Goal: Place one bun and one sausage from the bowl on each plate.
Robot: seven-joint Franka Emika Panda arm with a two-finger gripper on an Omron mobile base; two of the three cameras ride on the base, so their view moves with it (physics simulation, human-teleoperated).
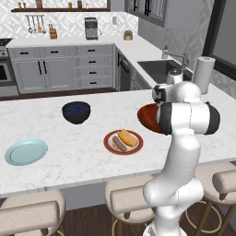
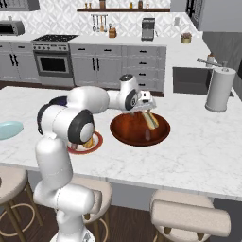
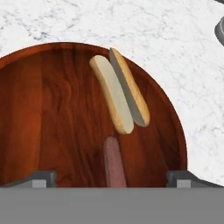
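Two dark fingertips [image 3: 43, 178] stand far apart at the bottom of your hand view, so your gripper [image 3: 111, 179] is spread open and holds nothing; it hangs just above the wooden bowl [image 3: 48, 113]. Between the tips, a sausage [image 3: 113, 164] lies on the bowl floor, and just beyond it a split bun [image 3: 120, 94] rests with its two halves side by side, pale cut faces showing. You can see from the right base view that the bowl [image 2: 124, 130] sits on the marble counter [image 2: 198, 142] with the hand [image 2: 144, 101] over its far side. One red-rimmed plate [image 1: 110, 146] near the bowl already carries a bun [image 1: 127, 137] and a sausage [image 1: 119, 144]. One pale blue-green plate [image 1: 26, 151] lies well apart to the left, bare. One dark bowl [image 1: 76, 112] stands behind the plates.
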